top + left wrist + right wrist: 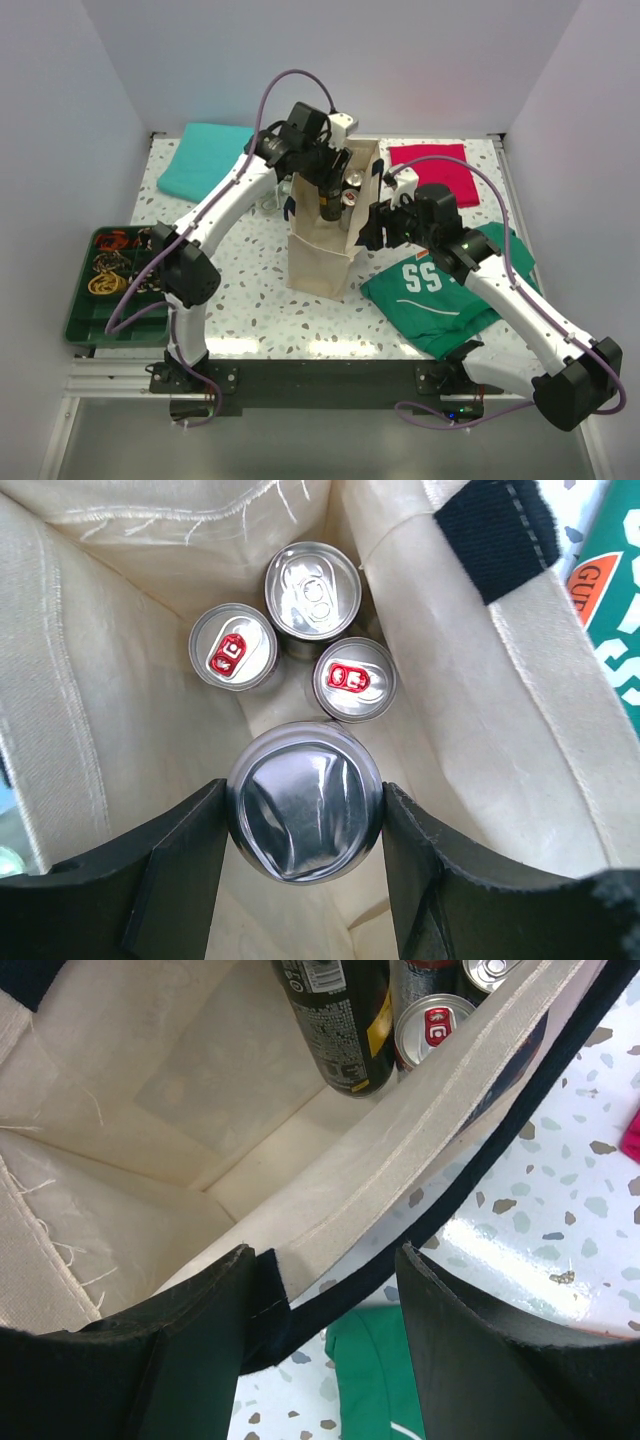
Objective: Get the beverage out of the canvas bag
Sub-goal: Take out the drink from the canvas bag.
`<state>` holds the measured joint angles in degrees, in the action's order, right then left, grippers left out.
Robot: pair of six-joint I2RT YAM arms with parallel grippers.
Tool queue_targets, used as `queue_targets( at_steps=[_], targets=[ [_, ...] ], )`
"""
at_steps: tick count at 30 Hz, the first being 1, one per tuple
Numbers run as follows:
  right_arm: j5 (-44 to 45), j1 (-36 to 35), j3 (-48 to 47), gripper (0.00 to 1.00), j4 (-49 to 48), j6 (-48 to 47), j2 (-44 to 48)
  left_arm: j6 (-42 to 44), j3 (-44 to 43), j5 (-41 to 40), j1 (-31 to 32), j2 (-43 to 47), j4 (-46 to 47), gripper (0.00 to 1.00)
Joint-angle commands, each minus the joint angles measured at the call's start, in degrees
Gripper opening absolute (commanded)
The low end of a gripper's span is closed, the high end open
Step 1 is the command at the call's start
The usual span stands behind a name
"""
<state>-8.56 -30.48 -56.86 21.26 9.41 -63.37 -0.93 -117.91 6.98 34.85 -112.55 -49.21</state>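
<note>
A: Largest first: the canvas bag [320, 262]?

B: Stands upright mid-surface [250, 295], mouth open to the top. Kept wide at its 3 o'clock side, apparently, by the right tool [325, 1260]. Straddles the rim, one finger inside and one outside, spread apart, pinching nothing.

A: Then the left tool [304, 810]?

B: Comes in from 11 o'clock, down through the mouth. Clamped on the beverage can [335, 1030], touching both flanks. Probably picked as the nearest and the easiest to reach around.

A: Whereabouts of that can?

B: Inside the bag, below the rim. Cannot tell whether off the bag floor yet.

A: Room to move?

B: Little sideways. Crowded at 12 o'clock in the left wrist view by three other cans [312, 590], just beside. Hemmed at 3 and 9 by cloth walls. Worth minding the navy strap [495, 530] draped over the rim at 1 o'clock, a likely snag. Looks open straight up.
</note>
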Motion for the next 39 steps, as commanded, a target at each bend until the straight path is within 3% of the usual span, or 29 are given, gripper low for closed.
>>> queue_targets(
  at_steps=[1,20,39],
  targets=[
    [-0.23,-0.19,0.08,0.62,-1.66,0.26,1.32,0.67,-4.96,2.07,0.22,7.08,2.72,0.00],
    [-0.85,-0.11,-0.62,0.62,-2.71,1.58,1.59,2.25,-6.37,2.16,0.74,14.64,3.24,0.00],
    [-1.55,-0.11,-0.97,0.62,-2.36,1.75,1.59,1.46,-1.27,-8.91,0.66,27.03,10.80,0.00]
  ],
)
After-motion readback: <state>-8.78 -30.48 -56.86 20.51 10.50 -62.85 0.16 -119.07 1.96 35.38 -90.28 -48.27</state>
